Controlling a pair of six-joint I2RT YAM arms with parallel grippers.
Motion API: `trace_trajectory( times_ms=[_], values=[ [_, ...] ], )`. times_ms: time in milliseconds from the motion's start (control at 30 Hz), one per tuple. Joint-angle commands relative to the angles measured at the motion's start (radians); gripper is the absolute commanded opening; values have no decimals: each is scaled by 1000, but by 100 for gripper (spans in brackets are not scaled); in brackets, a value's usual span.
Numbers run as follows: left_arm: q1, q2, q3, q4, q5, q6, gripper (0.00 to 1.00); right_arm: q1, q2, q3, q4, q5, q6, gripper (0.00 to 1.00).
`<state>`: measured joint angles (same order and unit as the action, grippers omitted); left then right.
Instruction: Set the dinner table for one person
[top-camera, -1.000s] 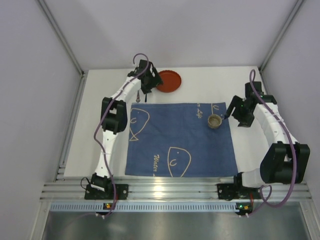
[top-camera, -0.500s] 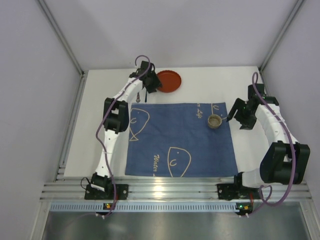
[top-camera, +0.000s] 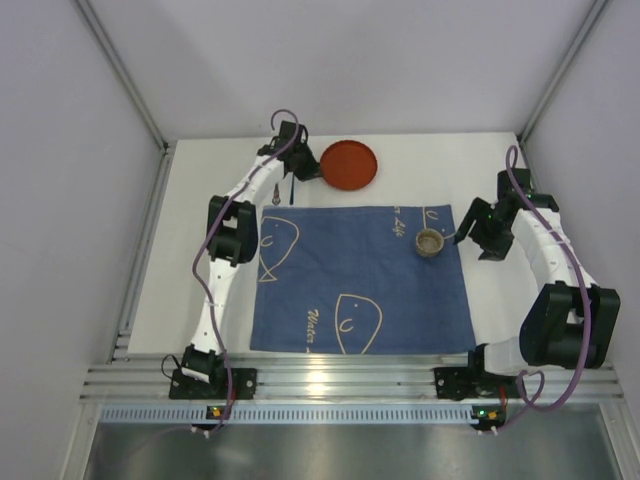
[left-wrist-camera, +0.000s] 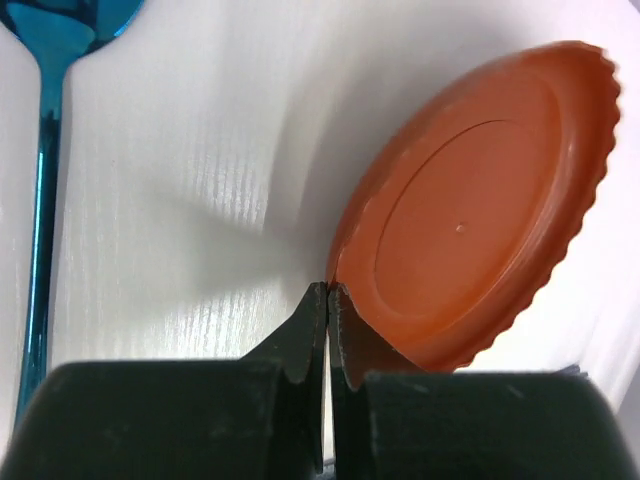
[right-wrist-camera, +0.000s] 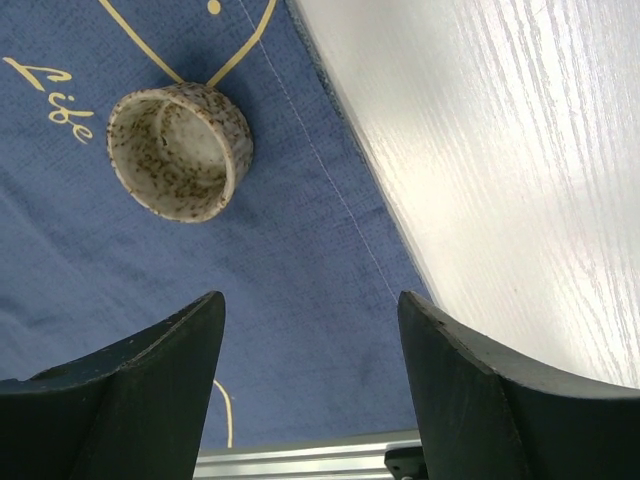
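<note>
An orange-red plate (top-camera: 348, 165) with a scalloped rim lies at the back of the white dinner table (top-camera: 190, 260). My left gripper (top-camera: 306, 172) is at the plate's left edge. In the left wrist view its jaws (left-wrist-camera: 328, 290) are pressed together, and the plate's rim is right at their tips. A small speckled cup (top-camera: 429, 241) stands on the blue cloth (top-camera: 360, 285). My right gripper (top-camera: 463, 232) is just right of the cup. It hangs open (right-wrist-camera: 310, 300) above the cloth's right edge, away from the cup (right-wrist-camera: 180, 150).
A shiny blue spoon (left-wrist-camera: 42, 200) lies on the table left of the left gripper. In the top view thin utensils (top-camera: 277, 192) lie just behind the cloth's back left corner. Enclosure walls ring the table, and an aluminium rail (top-camera: 330, 380) carries the arm bases.
The left gripper's jaws have shut at the plate's left edge. The plate has slid a little to the right. The right gripper has drifted slightly toward the front and stays open.
</note>
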<state>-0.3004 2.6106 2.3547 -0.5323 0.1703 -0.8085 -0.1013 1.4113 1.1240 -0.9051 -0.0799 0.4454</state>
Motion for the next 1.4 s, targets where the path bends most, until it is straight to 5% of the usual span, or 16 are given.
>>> trace_trajectory(
  times_ms=[0,200,467,633,733,967,1233,1300,1367],
  values=[
    [10,-64,38,67,51,15,0,-14,-5,14,9,-21,-7,70],
    [49,-231,-58,147,115,55,0,-14,-23,22,0,-27,-7,70],
    [60,-503,-253,16,239,189,0,-12,-48,40,-21,-66,9,69],
    [-20,-819,-668,-60,223,372,0,-12,-66,60,-31,-69,24,70],
    [-57,-959,-920,-3,225,361,0,-9,-61,54,-29,-73,24,70],
    [-200,-959,-1095,23,237,364,0,8,-37,43,-17,-78,23,70],
    [-255,-830,-1025,-119,130,382,0,15,-60,17,-18,-69,10,70],
    [-259,-821,-1023,-153,103,388,8,15,-66,-1,-20,-69,7,70],
    [-269,-827,-1026,-172,86,388,36,15,-72,-19,-17,-67,9,70]
  ],
)
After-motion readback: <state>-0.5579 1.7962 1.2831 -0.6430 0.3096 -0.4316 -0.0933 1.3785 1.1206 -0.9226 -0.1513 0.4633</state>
